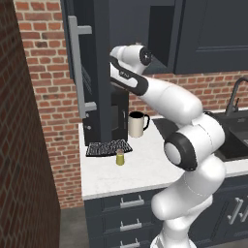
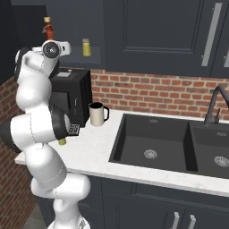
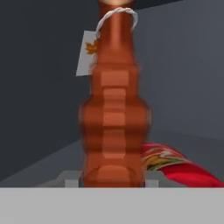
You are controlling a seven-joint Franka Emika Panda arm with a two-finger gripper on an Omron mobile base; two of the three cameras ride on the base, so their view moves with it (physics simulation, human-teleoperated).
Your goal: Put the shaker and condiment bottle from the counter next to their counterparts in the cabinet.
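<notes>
The red-orange condiment bottle, with its string-tied pale label, stands upright between my gripper's fingertips, which press against its base inside the cabinet. From the right base view the bottle shows just above my hand, with the bright yellow counterpart shaker on the shelf to its right. A red counterpart with a patterned label lies low beside the held bottle. The small olive-yellow shaker stands on the white counter, far below the gripper, and is partly hidden by my arm in the right base view.
The cabinet door, with its long silver handle, hangs open to the left of my arm. A cream mug and a black machine stand at the counter's back, with a black mat in front. A dark sink and faucet lie to the right.
</notes>
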